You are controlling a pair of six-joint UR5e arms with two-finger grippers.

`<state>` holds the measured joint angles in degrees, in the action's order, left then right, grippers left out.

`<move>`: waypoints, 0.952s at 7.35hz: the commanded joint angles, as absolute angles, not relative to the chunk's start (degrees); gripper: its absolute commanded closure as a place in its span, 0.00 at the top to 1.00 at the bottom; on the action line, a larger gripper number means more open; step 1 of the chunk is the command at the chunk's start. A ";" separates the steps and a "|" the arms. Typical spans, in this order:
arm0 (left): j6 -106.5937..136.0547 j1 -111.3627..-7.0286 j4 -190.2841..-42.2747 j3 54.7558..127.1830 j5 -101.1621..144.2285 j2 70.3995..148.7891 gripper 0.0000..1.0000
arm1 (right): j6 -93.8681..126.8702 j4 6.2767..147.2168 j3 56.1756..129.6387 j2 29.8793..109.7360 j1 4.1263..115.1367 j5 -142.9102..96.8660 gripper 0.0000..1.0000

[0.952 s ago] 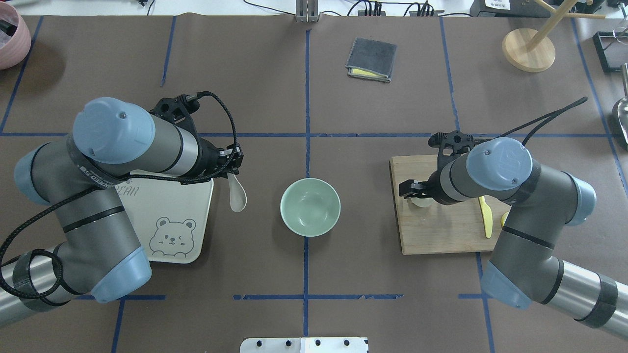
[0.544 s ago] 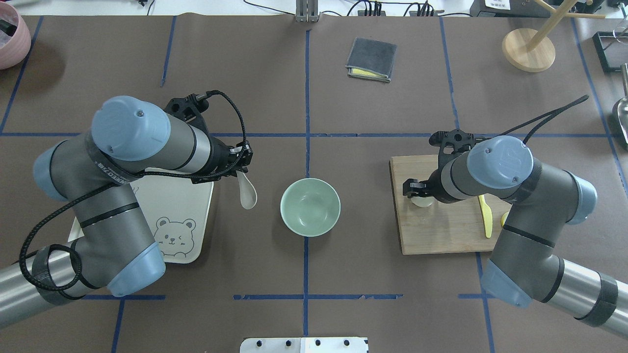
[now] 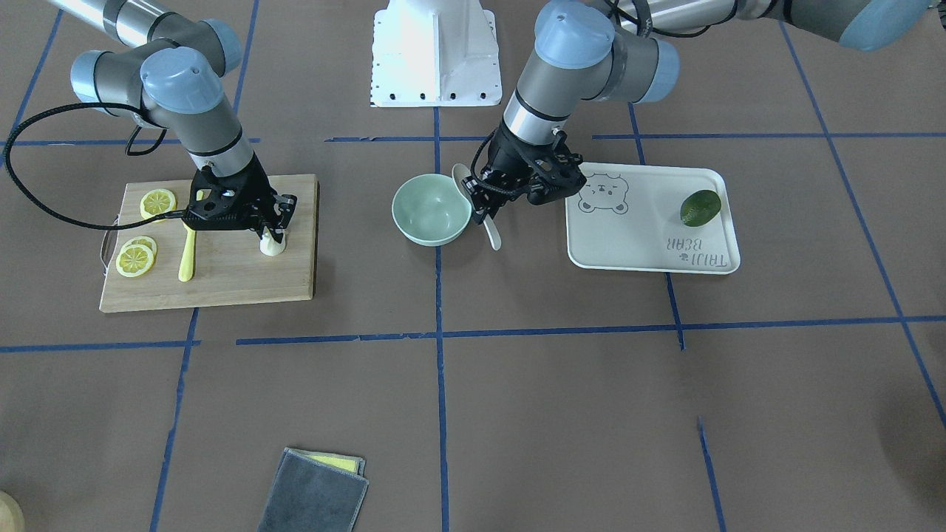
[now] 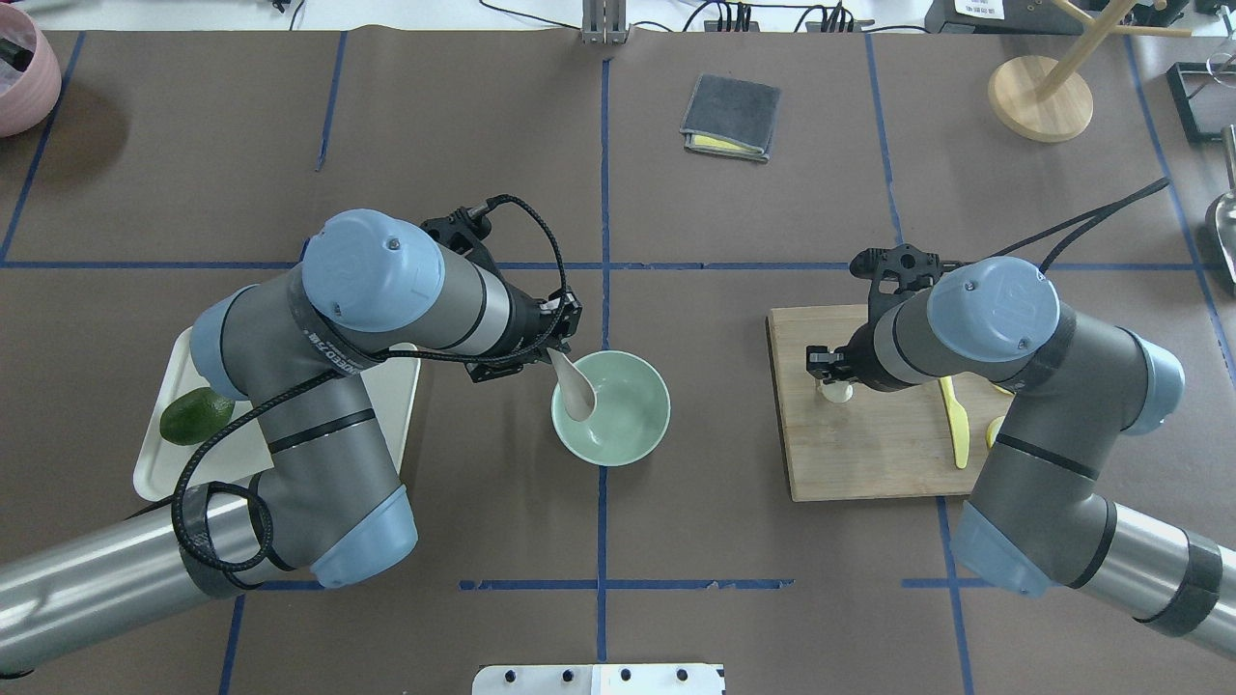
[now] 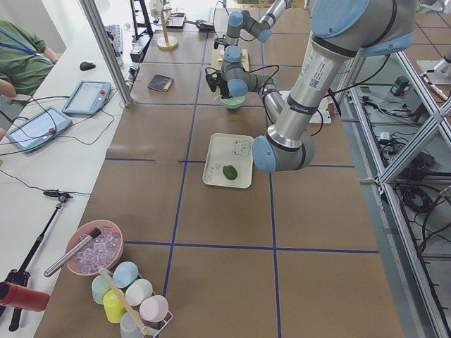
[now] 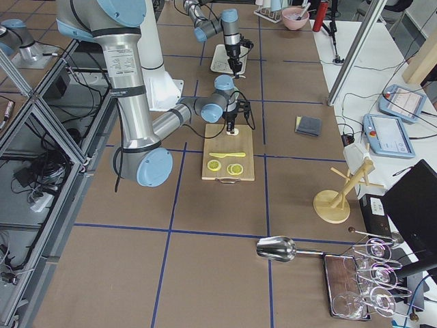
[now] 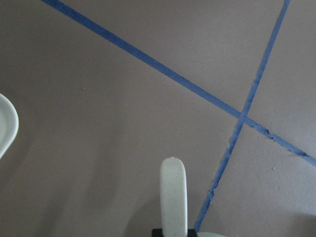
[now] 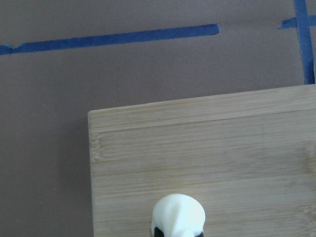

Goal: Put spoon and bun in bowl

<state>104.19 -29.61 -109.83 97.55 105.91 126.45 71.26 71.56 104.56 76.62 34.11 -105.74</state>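
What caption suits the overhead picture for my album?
Left gripper holds a spoon over the edge of the green bowl while right gripper grips a bun on the wooden board.

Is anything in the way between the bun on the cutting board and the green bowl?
Nothing visible. Only cutting board and bare table lie between the bun at the right gripper and the bowl; the spoon in the left gripper hangs at the bowl's far side.

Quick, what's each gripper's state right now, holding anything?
Left gripper: closed on the spoon, scoop over the bowl.
Right gripper: closed on the bun, at the cutting board.
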 commanded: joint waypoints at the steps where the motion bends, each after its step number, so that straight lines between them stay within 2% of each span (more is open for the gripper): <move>1: 104.77 -28.05 -111.35 96.24 105.82 127.35 0.00 | 71.19 71.72 105.20 76.29 36.03 -107.04 0.27; 3: 104.68 -27.25 -111.45 94.24 105.73 129.54 0.00 | 71.19 71.81 105.29 75.94 36.82 -107.67 0.27; 4: 104.42 -27.33 -111.45 93.78 105.73 129.90 0.41 | 71.19 71.81 105.29 75.76 36.83 -107.67 0.27; 5: 103.20 -27.94 -111.45 93.69 105.12 129.73 0.90 | 71.19 71.81 105.21 75.07 36.74 -107.67 0.27; 6: 102.92 -29.25 -111.27 93.78 104.94 129.73 1.00 | 71.19 71.81 105.21 74.71 36.65 -107.67 0.27; 7: 102.75 -30.75 -111.27 93.87 104.94 129.20 1.00 | 71.28 71.81 105.29 74.53 36.56 -107.58 0.27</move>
<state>103.13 -29.14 -111.33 93.83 105.08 129.57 71.21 71.81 105.24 74.88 36.65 -107.64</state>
